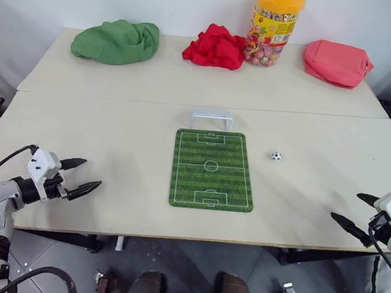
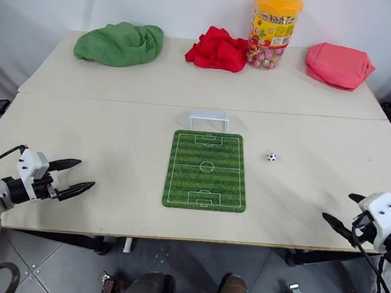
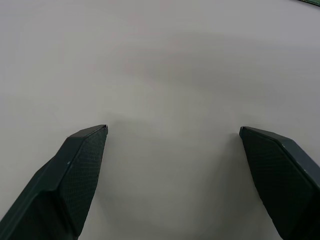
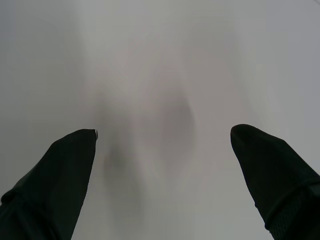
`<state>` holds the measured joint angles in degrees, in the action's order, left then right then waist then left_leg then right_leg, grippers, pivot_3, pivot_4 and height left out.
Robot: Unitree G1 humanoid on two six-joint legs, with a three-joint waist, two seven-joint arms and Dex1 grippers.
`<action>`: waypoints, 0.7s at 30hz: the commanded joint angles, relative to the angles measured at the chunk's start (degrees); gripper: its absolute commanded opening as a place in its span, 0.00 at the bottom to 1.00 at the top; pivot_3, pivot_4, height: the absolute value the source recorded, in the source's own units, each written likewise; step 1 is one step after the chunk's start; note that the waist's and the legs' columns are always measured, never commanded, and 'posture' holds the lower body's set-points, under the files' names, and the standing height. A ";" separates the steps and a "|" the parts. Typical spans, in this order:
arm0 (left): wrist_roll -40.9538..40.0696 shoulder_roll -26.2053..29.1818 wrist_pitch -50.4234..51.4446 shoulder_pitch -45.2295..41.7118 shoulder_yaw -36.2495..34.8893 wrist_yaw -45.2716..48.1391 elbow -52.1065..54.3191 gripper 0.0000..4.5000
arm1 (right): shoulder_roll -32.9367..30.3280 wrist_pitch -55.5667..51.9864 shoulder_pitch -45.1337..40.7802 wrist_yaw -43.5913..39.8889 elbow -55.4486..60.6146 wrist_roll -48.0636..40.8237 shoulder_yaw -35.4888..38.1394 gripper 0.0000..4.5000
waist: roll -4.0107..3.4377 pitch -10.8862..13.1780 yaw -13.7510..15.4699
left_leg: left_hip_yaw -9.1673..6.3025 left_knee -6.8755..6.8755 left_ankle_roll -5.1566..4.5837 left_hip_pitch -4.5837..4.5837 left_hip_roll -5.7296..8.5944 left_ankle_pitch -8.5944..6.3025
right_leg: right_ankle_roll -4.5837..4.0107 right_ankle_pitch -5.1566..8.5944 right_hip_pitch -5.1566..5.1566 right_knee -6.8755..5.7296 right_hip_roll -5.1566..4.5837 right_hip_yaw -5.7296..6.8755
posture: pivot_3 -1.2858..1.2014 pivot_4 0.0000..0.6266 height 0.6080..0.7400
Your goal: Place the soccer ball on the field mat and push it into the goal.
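A: Quick one. Where's your soccer ball [image 1: 276, 155]?

B: On the bare table [image 1: 114, 139], just beside the field mat [image 1: 213, 169], off its right edge near the far half. From your right gripper [image 1: 352, 213] it's ahead and inward, well apart. Nothing is touching it.

A: The goal [image 1: 211, 118]?

B: At the mat's far end, touching or nearly so, mouth facing the mat. Farther from your right hand than the ball.

A: Hands?

B: Your right gripper's fingers are spread wide with nothing between them, low over the near table edge. Your left gripper [image 1: 78, 177] is likewise spread and empty, at the opposite side, well apart from the mat.

A: Step?

B: I'd say the first one, the pick, not yet begun. You likely need to reach the right hand forward and inward, then pinch carefully; the ball is tiny and will probably roll.
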<state>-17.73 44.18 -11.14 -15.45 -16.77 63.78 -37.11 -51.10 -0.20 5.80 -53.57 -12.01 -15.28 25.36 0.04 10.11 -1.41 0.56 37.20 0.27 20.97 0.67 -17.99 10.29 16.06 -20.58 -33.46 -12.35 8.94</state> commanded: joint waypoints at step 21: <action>-12.22 -7.03 4.13 -6.92 0.31 18.49 7.38 1.00 | -1.04 -25.18 -30.29 -1.15 3.96 -3.01 -15.82 1.00 | 0.03 0.03 -0.16 | 0.05 0.24 0.11 0.19 -0.21 -0.06 | -0.09 -0.05 -0.13 -0.02 0.22 0.02 | 0.52 0.24 1.00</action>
<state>-25.04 37.80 -7.48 -22.07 -16.10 75.99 -33.09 -52.37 -25.10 -20.74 -52.73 -5.28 -19.66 12.73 0.06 10.14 -1.57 0.64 37.46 0.37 21.20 0.46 -18.05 10.20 16.01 -20.72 -33.48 -12.14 8.95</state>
